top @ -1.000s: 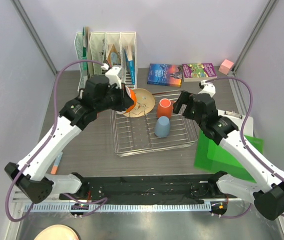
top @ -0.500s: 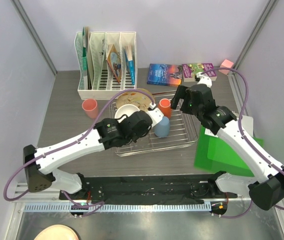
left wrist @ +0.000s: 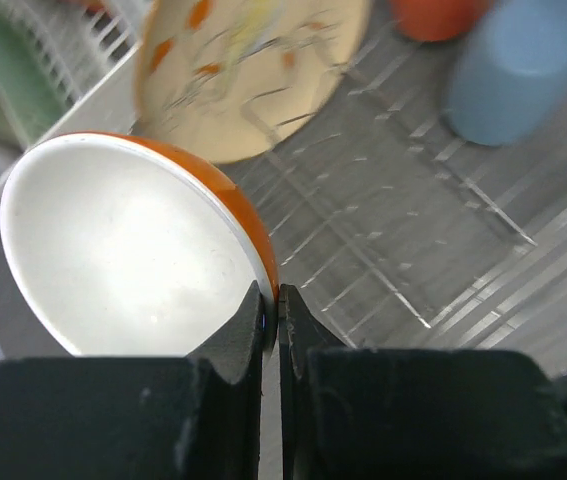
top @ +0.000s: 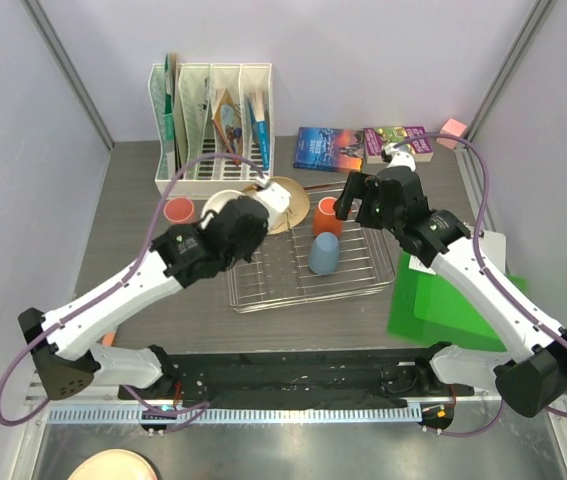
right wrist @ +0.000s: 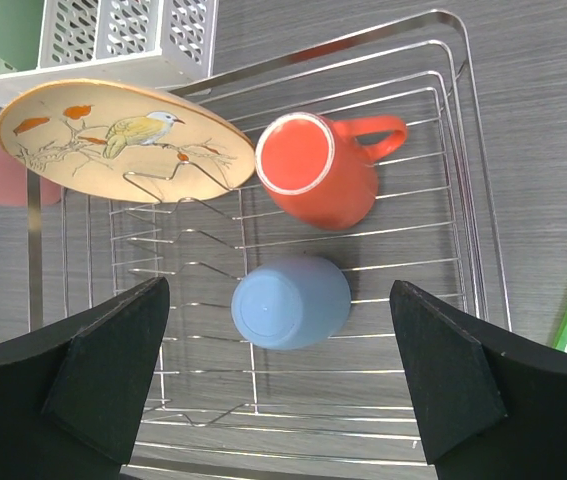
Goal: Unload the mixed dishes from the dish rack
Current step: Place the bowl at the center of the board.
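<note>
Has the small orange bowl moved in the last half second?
Yes. Gripped by the left tool, the small orange bowl has moved left, from over the dish rack toward the pink cup.

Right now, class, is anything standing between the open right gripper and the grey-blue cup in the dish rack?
Nothing visible does. The right gripper hangs open above the upside-down grey-blue cup, with only clear air between them. The orange mug sits beside the cup, apart from it, and the bird-patterned plate leans farther off.

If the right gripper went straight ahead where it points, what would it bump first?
Probably the upturned grey-blue cup, centred ahead of the open right gripper, though depth is unclear.
</note>
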